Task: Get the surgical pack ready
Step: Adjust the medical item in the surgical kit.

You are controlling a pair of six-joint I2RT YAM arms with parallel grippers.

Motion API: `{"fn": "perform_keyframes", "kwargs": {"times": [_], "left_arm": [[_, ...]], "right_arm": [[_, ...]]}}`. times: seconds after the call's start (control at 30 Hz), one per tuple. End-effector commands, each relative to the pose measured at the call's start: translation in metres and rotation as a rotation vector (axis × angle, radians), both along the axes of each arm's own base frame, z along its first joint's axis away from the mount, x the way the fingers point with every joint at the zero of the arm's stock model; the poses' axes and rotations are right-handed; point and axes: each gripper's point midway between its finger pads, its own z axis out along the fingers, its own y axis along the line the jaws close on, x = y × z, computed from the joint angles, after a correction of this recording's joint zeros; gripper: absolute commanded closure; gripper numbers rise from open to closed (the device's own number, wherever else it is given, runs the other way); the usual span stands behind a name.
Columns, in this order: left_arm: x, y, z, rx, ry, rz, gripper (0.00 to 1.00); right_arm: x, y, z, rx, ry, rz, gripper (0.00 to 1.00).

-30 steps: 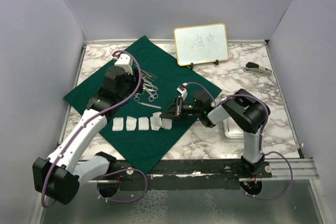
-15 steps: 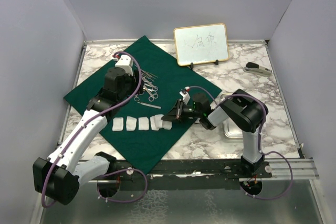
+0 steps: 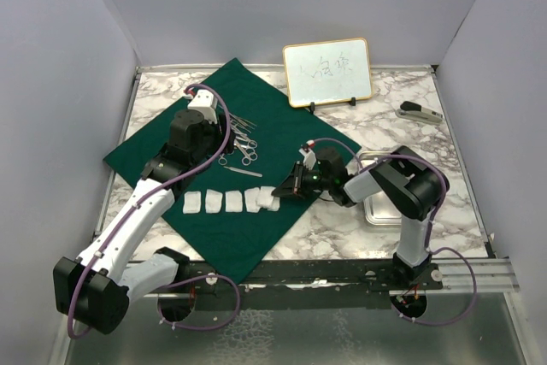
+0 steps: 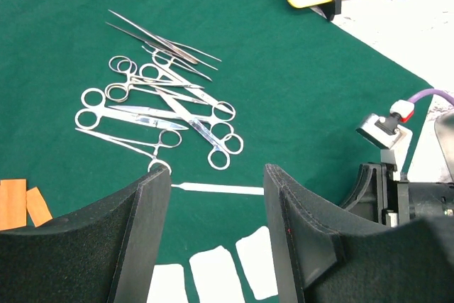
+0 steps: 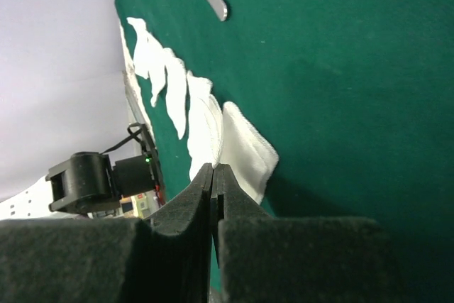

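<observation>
Green cloth (image 3: 282, 117): left gripper (image 4: 216, 175) hangs open above the instruments (image 4: 159, 108) on it, right gripper (image 5: 213, 172) pinched shut beside its end gauze square (image 5: 245, 150).

Ahead of my left tool (image 4: 216, 182) the heap of instruments (image 4: 163, 115) crowds the green cloth (image 4: 319, 83), with bare cloth free to its right. My right tool (image 5: 213, 169), closed, sits right at the end of the gauze row (image 5: 206, 125), with open cloth beyond. The whiteboard (image 3: 327, 72) walls off the table's (image 3: 410, 143) far edge.

left arm (image 3: 137, 211) stretched way forward, left gripper (image 4: 216, 175) jaws parted, right arm (image 3: 402, 187) folded low, right gripper (image 5: 213, 170) pinched tight
</observation>
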Motion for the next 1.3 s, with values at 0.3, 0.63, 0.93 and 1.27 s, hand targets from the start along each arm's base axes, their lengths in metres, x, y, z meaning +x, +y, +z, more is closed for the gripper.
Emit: {"fn": "perform_keyframes", "kwargs": {"times": [0.3, 0.63, 0.93, 1.27], "left_arm": [[0.000, -0.003, 0.007, -0.020, -0.028, -0.022, 0.42], [0.000, -0.004, 0.004, -0.018, -0.018, -0.028, 0.42], [0.000, -0.005, 0.002, -0.018, -0.012, -0.030, 0.42], [0.000, -0.006, 0.002, -0.022, -0.009, -0.034, 0.42]], "right_arm": [[0.010, -0.010, -0.001, -0.118, -0.072, 0.027, 0.99], [0.015, -0.011, -0.005, -0.171, -0.097, 0.078, 0.99], [0.016, -0.018, -0.007, -0.198, -0.102, 0.100, 0.99], [0.018, -0.017, -0.009, -0.211, -0.118, 0.139, 0.99]]}}
